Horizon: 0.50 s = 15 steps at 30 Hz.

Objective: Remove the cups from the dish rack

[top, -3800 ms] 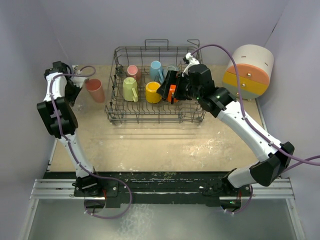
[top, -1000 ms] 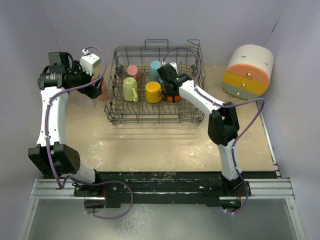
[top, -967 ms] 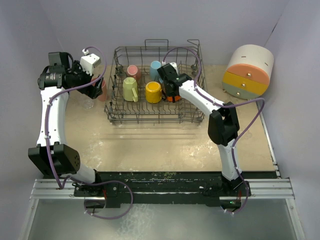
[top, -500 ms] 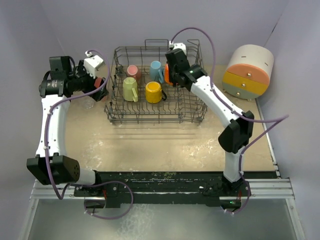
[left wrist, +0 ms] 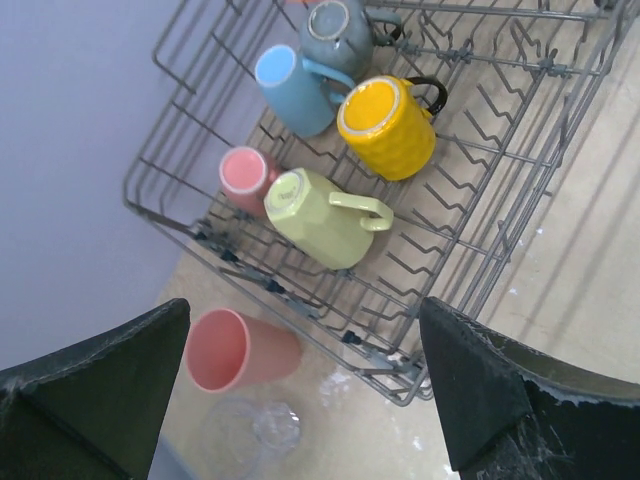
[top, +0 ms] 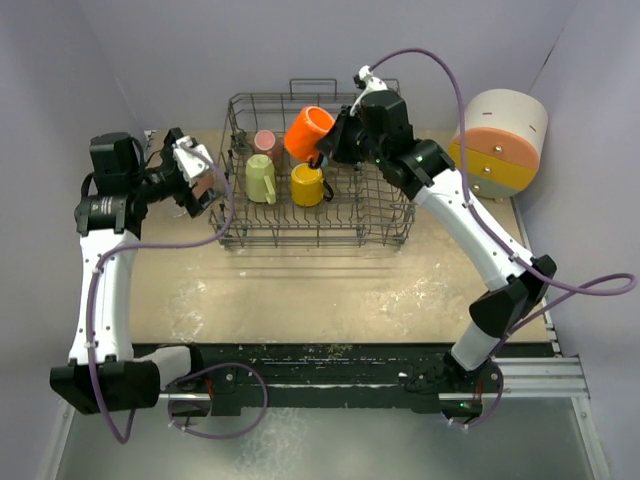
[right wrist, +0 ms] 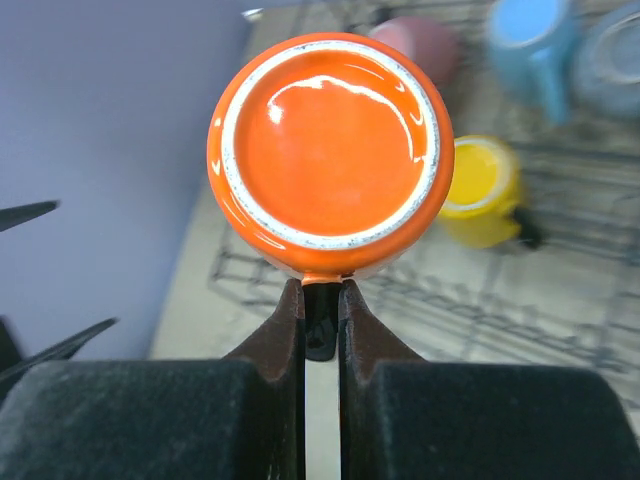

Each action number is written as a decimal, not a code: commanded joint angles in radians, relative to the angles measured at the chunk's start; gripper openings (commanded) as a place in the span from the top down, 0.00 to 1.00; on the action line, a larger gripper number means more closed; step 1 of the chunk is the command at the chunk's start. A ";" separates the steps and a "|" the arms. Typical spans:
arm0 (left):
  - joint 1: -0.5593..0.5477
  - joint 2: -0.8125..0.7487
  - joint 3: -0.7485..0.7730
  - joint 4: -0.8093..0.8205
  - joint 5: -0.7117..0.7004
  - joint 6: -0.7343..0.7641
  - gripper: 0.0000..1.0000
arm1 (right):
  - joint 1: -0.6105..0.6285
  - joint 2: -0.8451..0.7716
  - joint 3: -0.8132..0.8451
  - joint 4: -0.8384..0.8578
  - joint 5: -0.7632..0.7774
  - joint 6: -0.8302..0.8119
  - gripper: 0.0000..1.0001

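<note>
The dish rack (top: 316, 240), a dark grey wire basket, stands mid-table. My right gripper (right wrist: 321, 292) is shut on the black handle of an orange cup (right wrist: 330, 150), holding it in the air above the rack's back (top: 308, 132). In the rack sit a light blue cup (left wrist: 295, 85), a grey cup (left wrist: 340, 35), a yellow cup (left wrist: 385, 125), a yellow-green cup (left wrist: 320, 215) and a pink cup (left wrist: 245, 175). A salmon cup (left wrist: 240, 350) rests on the table left of the rack. My left gripper (left wrist: 305, 310) hangs wide open and holds nothing, above the rack's left edge (top: 205, 180).
A clear glass (left wrist: 250, 435) stands on the table beside the salmon cup. A round white, orange and yellow drawer box (top: 497, 140) sits at the back right. Lilac walls close in the back and both sides.
My right gripper has lifted the orange cup up out of the rack and tipped it over to the left. My left arm has swung its open gripper toward the rack.
</note>
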State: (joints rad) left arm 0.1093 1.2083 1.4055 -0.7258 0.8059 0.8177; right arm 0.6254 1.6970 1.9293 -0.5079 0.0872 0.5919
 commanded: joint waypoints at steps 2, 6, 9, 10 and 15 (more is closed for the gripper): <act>-0.005 -0.138 -0.086 0.113 0.130 0.149 0.01 | 0.020 -0.098 -0.123 0.382 -0.328 0.278 1.00; -0.005 -0.196 -0.147 0.137 0.163 0.167 0.01 | 0.022 -0.132 -0.240 0.573 -0.471 0.433 1.00; -0.005 -0.212 -0.151 0.117 0.171 0.192 0.00 | 0.025 -0.147 -0.333 0.738 -0.589 0.557 1.00; -0.005 -0.216 -0.155 0.119 0.173 0.200 0.00 | 0.029 -0.154 -0.361 0.780 -0.607 0.590 1.00; -0.005 -0.254 -0.190 0.197 0.177 0.152 0.12 | 0.064 -0.202 -0.492 0.936 -0.632 0.691 1.00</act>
State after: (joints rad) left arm 0.1085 0.9924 1.2407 -0.6262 0.9321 0.9791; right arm 0.6621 1.6047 1.4799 0.0849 -0.4427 1.1290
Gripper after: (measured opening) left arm 0.939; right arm 0.079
